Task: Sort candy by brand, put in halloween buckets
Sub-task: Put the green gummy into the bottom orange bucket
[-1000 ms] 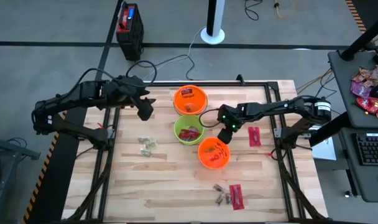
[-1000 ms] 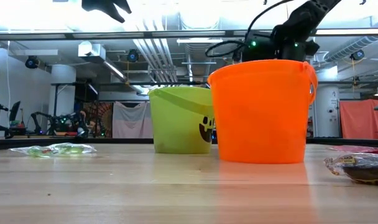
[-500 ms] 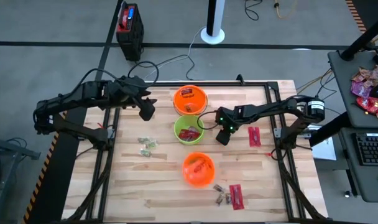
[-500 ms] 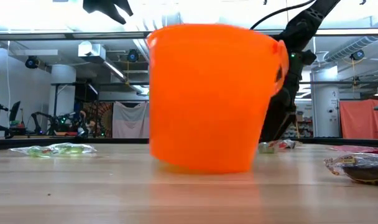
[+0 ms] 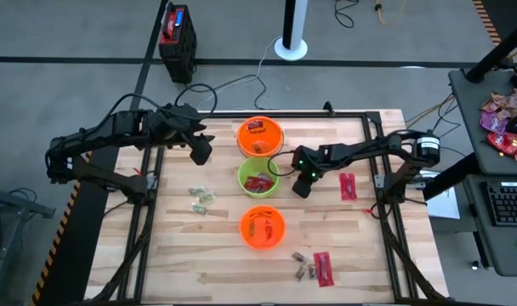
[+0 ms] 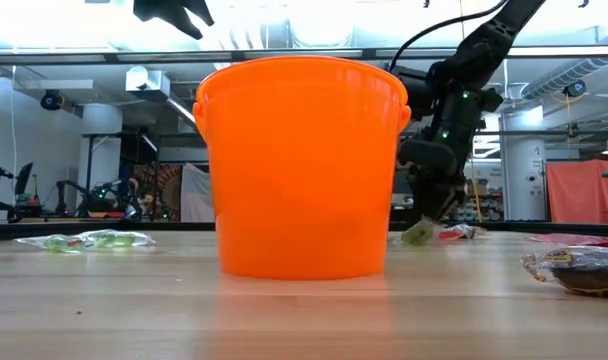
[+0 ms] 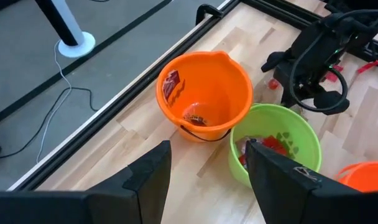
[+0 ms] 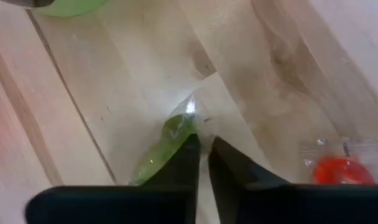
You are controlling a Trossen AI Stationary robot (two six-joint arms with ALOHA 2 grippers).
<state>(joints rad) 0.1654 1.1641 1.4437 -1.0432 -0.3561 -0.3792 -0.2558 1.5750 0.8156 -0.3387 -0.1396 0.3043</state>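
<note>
Three halloween buckets stand in a row down the table's middle: a far orange one (image 5: 260, 136), a lime green one (image 5: 258, 176) and a near orange one (image 5: 263, 228) (image 6: 299, 170). My right gripper (image 5: 299, 189) (image 8: 203, 144) is down at the table right of the green bucket, shut on a pale green wrapped candy (image 8: 161, 146) (image 6: 418, 235). My left gripper (image 5: 199, 151) (image 7: 207, 180) hangs open in the air, left of the far orange bucket. That bucket (image 7: 204, 93) and the green one (image 7: 276, 143) hold candy. My right gripper pinches the pale green candy between its two fingertips (image 8: 190, 149), at the clear wrapper end (image 8: 190, 118). The fingers come from above, slanting down. The candy's green body lies on the table beside one finger.
Pale green candies (image 5: 201, 200) lie at the left. A red packet (image 5: 347, 185) lies right of my right gripper. Another red packet (image 5: 324, 268) and dark brown pieces (image 5: 303, 265) lie near the front. A red sweet in clear wrap (image 8: 338, 168) lies close to the held candy.
The near orange bucket has slid along the table toward the near edge and the left, away from the green bucket, and stands upright. My right gripper has come down from beside that bucket's rim to the table top, onto the pale green candy.
</note>
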